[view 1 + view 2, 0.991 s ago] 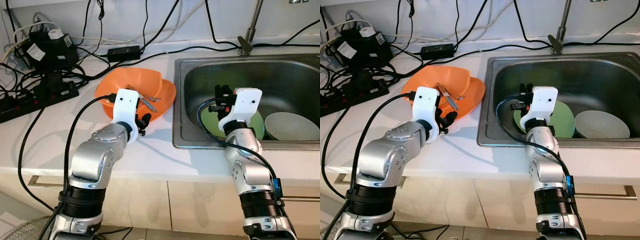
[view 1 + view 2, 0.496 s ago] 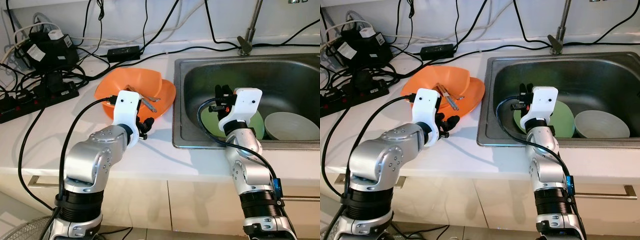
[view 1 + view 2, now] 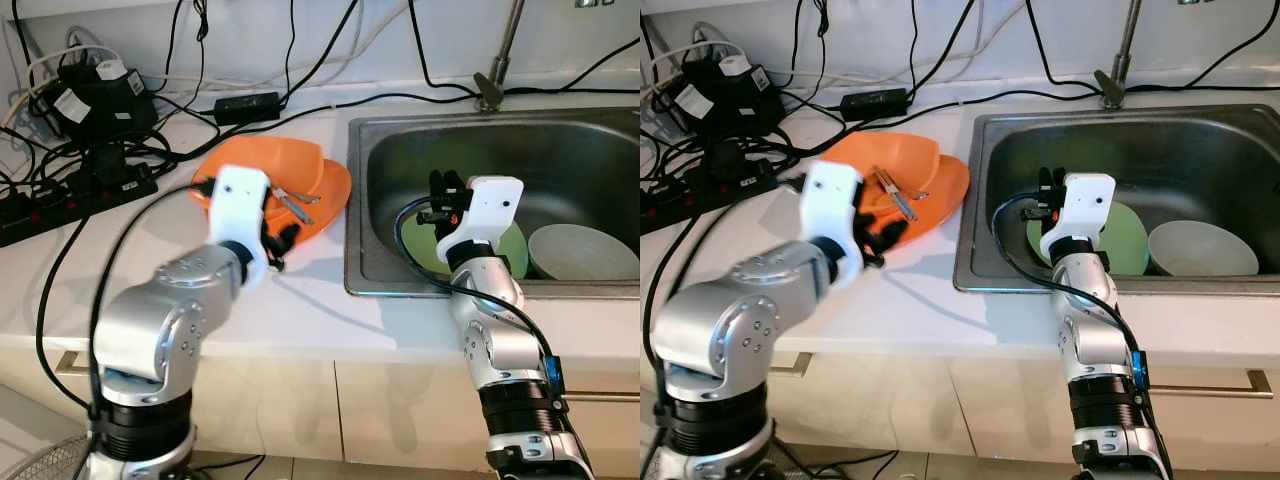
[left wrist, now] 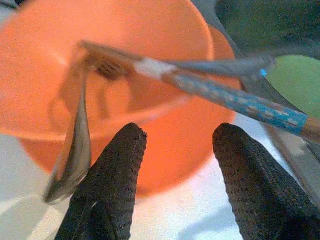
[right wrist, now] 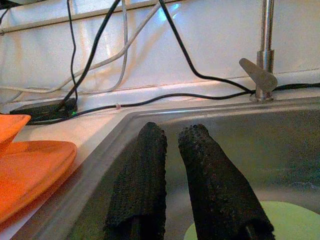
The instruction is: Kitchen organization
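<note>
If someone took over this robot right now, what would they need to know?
Left gripper: fingers open, empty, at the near rim of the orange bowl, which sits on an orange plate and holds cutlery.
Right gripper: fingers nearly together, empty, over the sink.
Green plate and pale bowl lie in the sink.
Nothing grasped; everything is left to sort.

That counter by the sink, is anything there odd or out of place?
Yes. Power strips and tangled black cables sprawl across the counter right beside the sink, an unusual spot near water. Cutlery lies loose in the orange bowl.
</note>
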Tool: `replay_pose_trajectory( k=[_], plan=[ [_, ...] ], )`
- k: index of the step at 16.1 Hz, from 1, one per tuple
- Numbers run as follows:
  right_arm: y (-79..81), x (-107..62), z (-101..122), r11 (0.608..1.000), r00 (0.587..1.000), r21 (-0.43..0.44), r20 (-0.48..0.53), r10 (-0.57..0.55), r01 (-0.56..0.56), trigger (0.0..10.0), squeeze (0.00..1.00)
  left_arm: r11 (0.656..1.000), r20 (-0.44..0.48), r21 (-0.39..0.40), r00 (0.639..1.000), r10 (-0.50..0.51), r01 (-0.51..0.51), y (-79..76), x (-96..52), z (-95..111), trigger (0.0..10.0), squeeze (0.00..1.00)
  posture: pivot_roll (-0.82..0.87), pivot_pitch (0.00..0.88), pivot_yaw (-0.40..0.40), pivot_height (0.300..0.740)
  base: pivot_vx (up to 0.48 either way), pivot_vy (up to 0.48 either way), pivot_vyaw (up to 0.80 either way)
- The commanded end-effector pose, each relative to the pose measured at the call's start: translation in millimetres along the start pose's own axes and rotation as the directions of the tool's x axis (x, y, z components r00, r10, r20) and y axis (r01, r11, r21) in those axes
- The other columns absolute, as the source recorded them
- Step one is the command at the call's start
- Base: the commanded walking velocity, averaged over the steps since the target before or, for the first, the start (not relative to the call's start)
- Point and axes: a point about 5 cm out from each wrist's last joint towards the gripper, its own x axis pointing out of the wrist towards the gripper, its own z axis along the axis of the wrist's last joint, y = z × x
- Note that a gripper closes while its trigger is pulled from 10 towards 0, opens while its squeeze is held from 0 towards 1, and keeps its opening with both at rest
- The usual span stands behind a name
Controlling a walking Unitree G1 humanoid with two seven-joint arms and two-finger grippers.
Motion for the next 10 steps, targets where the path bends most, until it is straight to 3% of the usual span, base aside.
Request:
replay_pose_trajectory(
  k=[1,4,10],
  plan=[
    [3.3,1.6,-2.6,1.0,1.0,0.018,-0.004,0.004,-0.004,10.0,0.0,0.999,0.079,0.043,0.997,-0.019,0.016,-4.4,-4.6,12.2,10.0,0.0,0.12,0.058,0.133,0.74,0.0,0.0,0.0],
    [3.5,4.6,-1.1,1.0,1.0,0.018,0.0,0.01,-0.01,10.0,0.0,0.988,0.111,0.075,0.984,-0.14,0.132,-12.5,-14.3,20.9,10.0,0.0,0.13,0.052,0.122,0.74,0.0,0.0,0.0],
    [5.7,9.6,0.7,0.999,1.0,0.015,0.006,0.03,-0.031,10.0,0.0,0.945,0.093,0.256,0.967,-0.235,0.205,12.8,-32.6,30.9,10.0,0.0,0.13,0.036,0.098,0.74,0.0,0.0,0.0]
  ],
)
